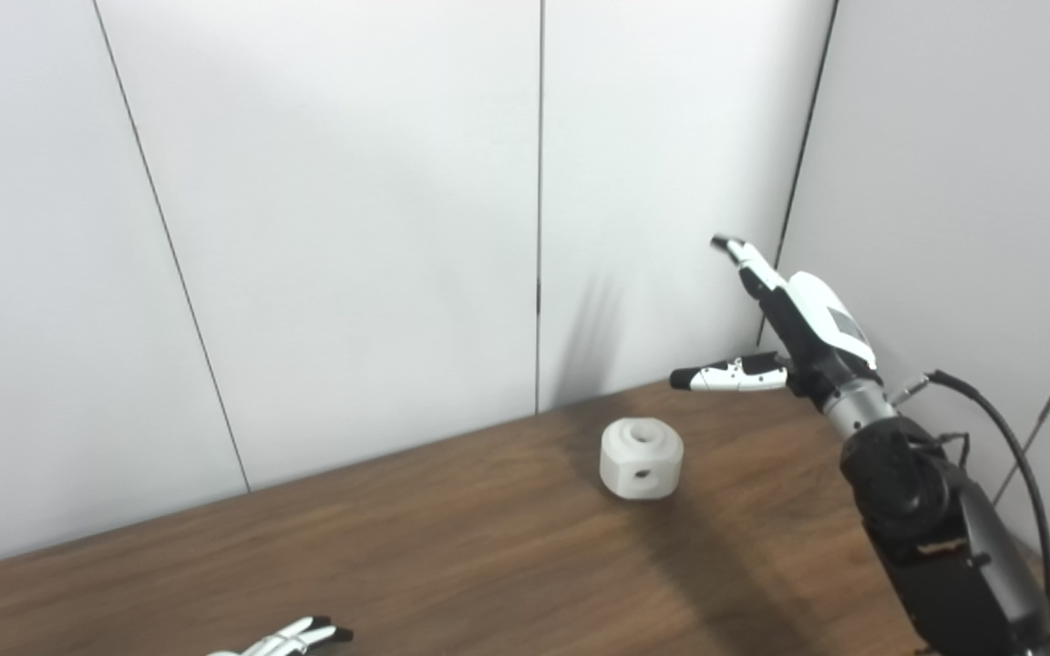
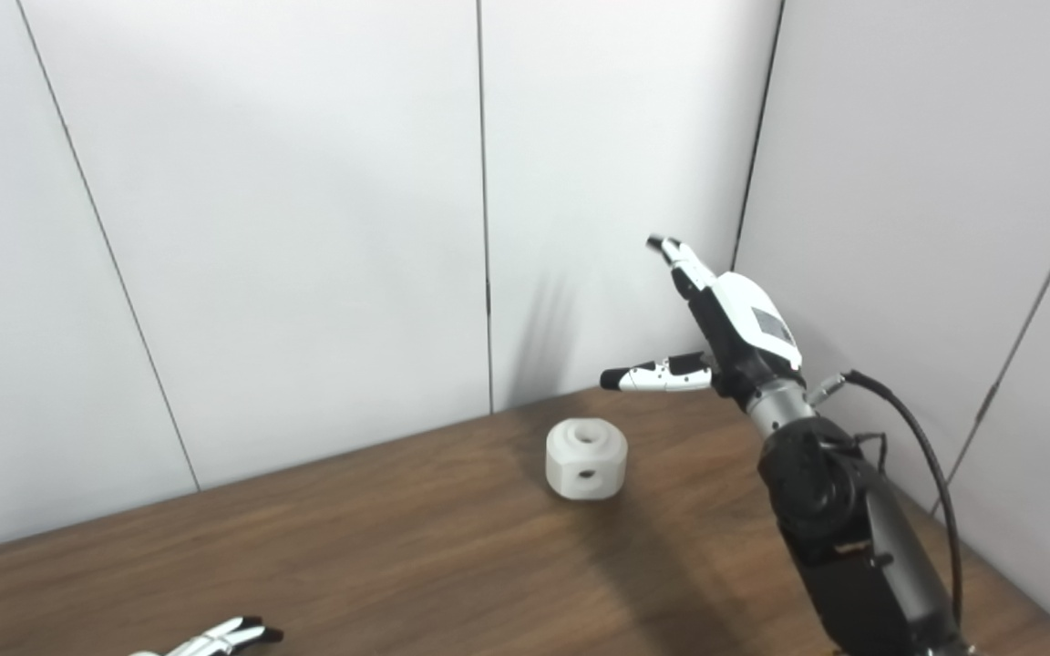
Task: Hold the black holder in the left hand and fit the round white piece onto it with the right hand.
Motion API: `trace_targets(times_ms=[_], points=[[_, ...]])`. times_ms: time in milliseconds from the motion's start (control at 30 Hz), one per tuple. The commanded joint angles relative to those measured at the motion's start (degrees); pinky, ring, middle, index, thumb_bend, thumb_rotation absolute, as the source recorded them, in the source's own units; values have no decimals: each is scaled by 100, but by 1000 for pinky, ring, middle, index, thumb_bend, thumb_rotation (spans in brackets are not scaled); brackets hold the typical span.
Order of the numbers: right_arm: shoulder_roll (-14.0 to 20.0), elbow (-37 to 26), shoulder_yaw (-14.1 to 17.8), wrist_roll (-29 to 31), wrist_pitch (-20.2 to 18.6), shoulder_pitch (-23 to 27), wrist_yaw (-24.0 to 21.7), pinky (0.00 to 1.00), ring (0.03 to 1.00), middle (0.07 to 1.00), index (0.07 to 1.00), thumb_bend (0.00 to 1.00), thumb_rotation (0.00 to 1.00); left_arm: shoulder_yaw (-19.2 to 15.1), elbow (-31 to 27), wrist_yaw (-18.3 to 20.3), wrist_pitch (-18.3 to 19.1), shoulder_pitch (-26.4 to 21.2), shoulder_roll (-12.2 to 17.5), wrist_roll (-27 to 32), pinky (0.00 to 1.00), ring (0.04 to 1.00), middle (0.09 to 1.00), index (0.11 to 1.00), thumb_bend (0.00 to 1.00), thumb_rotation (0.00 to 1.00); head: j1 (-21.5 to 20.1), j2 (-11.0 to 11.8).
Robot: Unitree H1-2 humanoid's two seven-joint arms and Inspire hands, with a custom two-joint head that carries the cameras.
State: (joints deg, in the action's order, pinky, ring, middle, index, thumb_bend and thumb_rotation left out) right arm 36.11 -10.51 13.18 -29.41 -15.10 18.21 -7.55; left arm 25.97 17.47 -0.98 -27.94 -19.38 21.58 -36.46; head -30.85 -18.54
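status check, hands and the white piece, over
Right hand open, raised above the table, holding nothing. Left hand barely in view at bottom edge. White piece sits untouched. No black holder in view.

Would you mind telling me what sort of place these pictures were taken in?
Most likely a lab or test cell for robot trials, not a home. A bare wood-grain table sits in a corner of plain white wall panels, with only a round white piece on it and the open right hand raised nearby.
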Motion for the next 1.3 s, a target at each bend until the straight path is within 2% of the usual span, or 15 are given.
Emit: trace_targets(times_ms=[0,33,133,300,400,533,667,800,1133,1267], points=[[297,34,36,191,-65,247,-170,896,990,979,940,964,444,124,234,392,257,215,111,-206,822,906,849,481,522,51,-2,-22],[324,68,27,353,-112,253,-298,855,987,992,954,963,436,118,192,420,287,229,116,-189,826,907,850,481,522,50,1,-30],[414,128,-31,716,-201,232,-629,816,986,1000,972,946,417,101,136,438,279,260,138,-159,833,907,851,481,522,50,-2,-124],[644,260,-198,1208,-242,198,-1170,920,1000,1000,990,931,423,73,100,441,236,284,152,-107,840,898,843,481,522,50,-16,-232],[795,340,-380,1259,-253,179,-1402,928,1000,1000,990,951,460,62,39,495,265,305,171,-108,845,906,851,482,522,50,-18,-264],[866,408,-545,1275,-298,167,-1486,893,1000,1000,982,990,453,60,-41,559,300,331,199,-133,836,898,852,482,522,51,-3,-313],[880,535,-672,1324,-329,150,-1548,932,1000,1000,983,1000,448,27,-102,626,360,387,219,-65,876,906,854,483,522,50,-2,-345],[898,712,-777,1374,-330,146,-1617,943,1000,1000,995,1000,403,5,-209,652,400,454,259,-27,873,906,852,483,522,50,14,-368],[879,956,-878,1279,-468,113,-1535,948,1000,1000,994,1000,360,-23,-322,654,393,533,365,23,865,900,850,483,522,51,6,-416],[827,1117,-863,1256,-371,84,-1403,952,1000,1000,997,974,334,-40,-349,626,345,568,368,17,861,899,849,483,522,51,-2,-431]])
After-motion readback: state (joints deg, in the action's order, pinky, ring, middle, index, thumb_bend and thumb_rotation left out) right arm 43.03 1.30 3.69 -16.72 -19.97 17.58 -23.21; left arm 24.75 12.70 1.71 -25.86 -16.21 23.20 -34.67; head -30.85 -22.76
